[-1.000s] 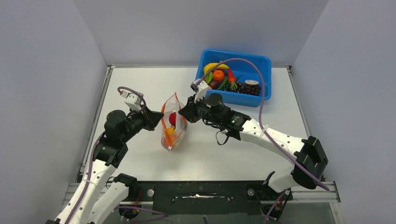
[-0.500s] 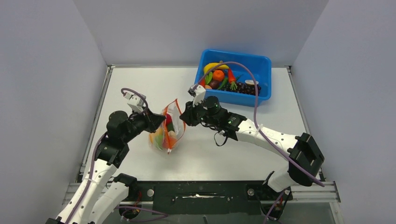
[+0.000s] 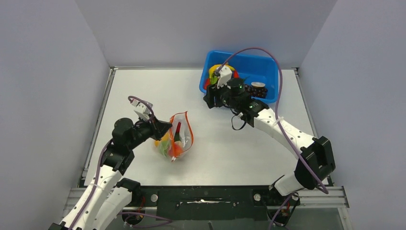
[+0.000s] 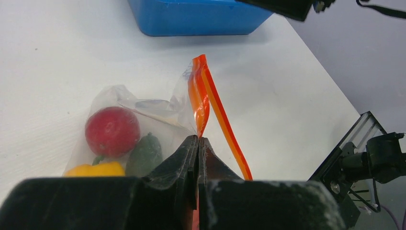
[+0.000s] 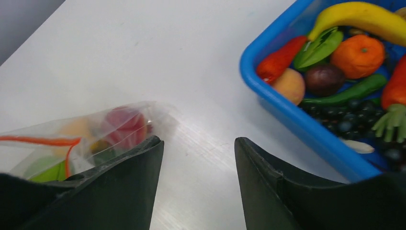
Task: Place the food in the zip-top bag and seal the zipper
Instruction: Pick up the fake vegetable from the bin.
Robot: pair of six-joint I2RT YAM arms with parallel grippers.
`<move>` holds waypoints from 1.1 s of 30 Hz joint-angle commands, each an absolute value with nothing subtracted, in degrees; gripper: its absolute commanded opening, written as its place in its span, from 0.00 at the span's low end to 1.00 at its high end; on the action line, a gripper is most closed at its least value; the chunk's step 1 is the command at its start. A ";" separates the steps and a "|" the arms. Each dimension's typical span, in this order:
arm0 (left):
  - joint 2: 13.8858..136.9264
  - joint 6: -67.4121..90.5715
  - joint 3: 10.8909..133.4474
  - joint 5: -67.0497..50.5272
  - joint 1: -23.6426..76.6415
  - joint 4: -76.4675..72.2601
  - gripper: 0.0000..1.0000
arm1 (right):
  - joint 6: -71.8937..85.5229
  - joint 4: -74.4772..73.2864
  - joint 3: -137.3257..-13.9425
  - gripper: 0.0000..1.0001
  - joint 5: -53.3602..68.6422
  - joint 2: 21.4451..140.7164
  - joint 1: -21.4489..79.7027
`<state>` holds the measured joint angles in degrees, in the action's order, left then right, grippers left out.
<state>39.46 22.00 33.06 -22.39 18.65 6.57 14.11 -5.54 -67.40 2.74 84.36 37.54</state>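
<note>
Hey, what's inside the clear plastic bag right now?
A red apple, a dark green piece and a yellow pepper show through the bag. The left gripper, pinching its edge, hides the lower part, so more may lie there.

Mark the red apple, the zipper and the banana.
red apple [image 4: 112,131], left wrist view, centre of its skin
zipper [image 4: 224,120], left wrist view, midway along the orange strip
banana [image 5: 364,17], right wrist view, middle of its curve

Light: bright, even, from overhead. Shadows: soft and faint, under the blue bin [image 4: 191,19]. Glare: pale sheen on the table [image 5: 191,143], right wrist view. Blur: zip-top bag [image 5: 95,127] soft there; near fingers [image 4: 177,187] out of focus in both wrist views.
</note>
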 commanded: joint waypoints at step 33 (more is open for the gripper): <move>37.36 20.30 32.83 -24.96 18.28 2.08 0.00 | 9.36 -19.43 -112.15 0.61 16.42 126.93 23.15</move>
<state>38.52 21.30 32.16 -24.34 18.63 5.91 8.14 -18.76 -109.03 14.24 127.04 23.55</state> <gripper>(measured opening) 0.008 0.610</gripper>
